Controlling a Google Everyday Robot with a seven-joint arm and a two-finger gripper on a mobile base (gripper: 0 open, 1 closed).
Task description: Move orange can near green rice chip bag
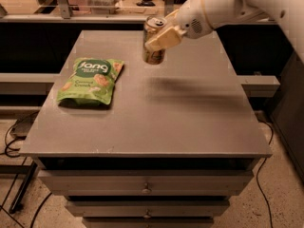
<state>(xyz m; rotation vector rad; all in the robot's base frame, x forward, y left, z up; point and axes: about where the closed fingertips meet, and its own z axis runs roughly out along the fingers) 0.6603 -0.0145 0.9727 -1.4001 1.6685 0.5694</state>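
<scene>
The orange can (pixel 153 55) is golden with a silver top and is held upright in the air over the back middle of the grey table (pixel 190 118). My gripper (pixel 160 36) is shut on the can, a cream finger (pixel 164 38) across its front. The green rice chip bag (pixel 91 81) lies flat on the left part of the table, a little left of and nearer than the can. The can hangs about a can's width right of the bag's top corner.
My white arm (pixel 237 6) reaches in from the top right. Drawers (pixel 145 189) sit under the table front. Cables (pixel 14 137) lie on the floor at the left. A rail and glass run behind the table.
</scene>
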